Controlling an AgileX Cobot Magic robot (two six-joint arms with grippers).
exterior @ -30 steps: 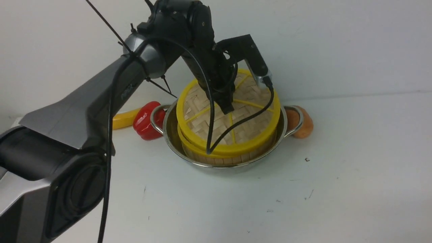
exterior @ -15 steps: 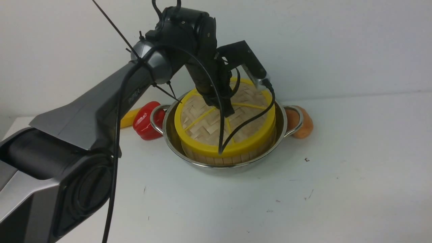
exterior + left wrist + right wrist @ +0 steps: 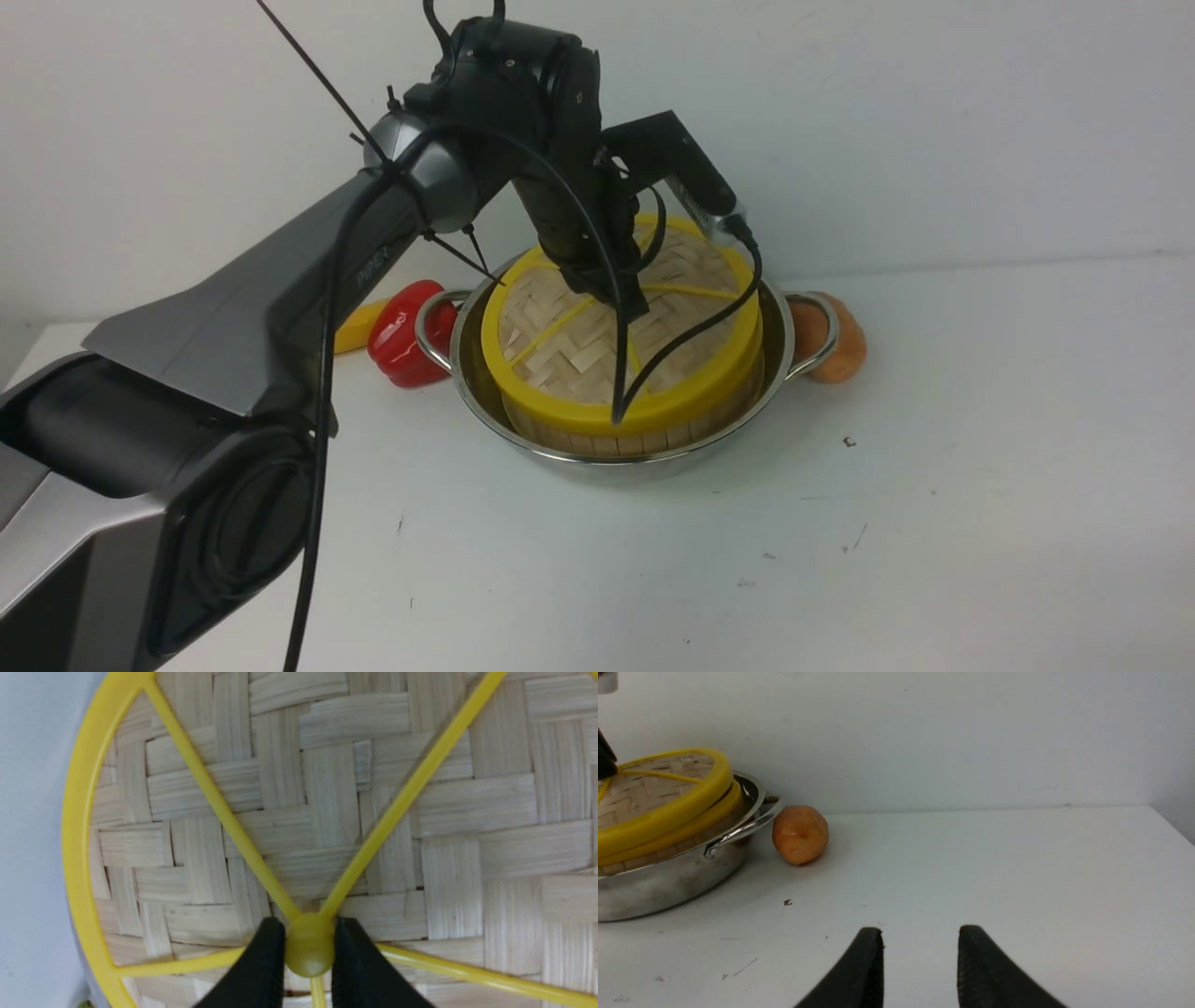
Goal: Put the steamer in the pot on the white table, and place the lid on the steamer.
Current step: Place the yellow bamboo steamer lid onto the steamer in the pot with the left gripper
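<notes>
Near side: the white table [image 3: 840,560] is bare apart from dark specks. The right gripper [image 3: 920,931] hangs low over it on the right with its jaws partly apart and nothing between them. It looks parked out of the way. Only its own wrist view shows it; the front view misses it.

Mid table: the pot [image 3: 597,457] holds the steamer [image 3: 653,437] inside it, so that step looks done. The lid [image 3: 560,345] lies on top of the steamer, rim over rim. The left gripper [image 3: 307,926] reaches down from above, pinched on the lid's centre knob [image 3: 309,952]. The knob is the obvious handle, and it keeps the disc level and centred.

The front view hides that pinch behind the wrist and cables; the left wrist view shows both black fingers tight on the knob. The right wrist view gives the side look: two yellow rims stacked and touching at the right edge. I cannot tell if the lid sits flush all round.

Far side: a red pepper [image 3: 401,336] and a yellow piece [image 3: 350,331] lie left of the pot, and an orange fruit [image 3: 801,834] sits just beside its right handle.
</notes>
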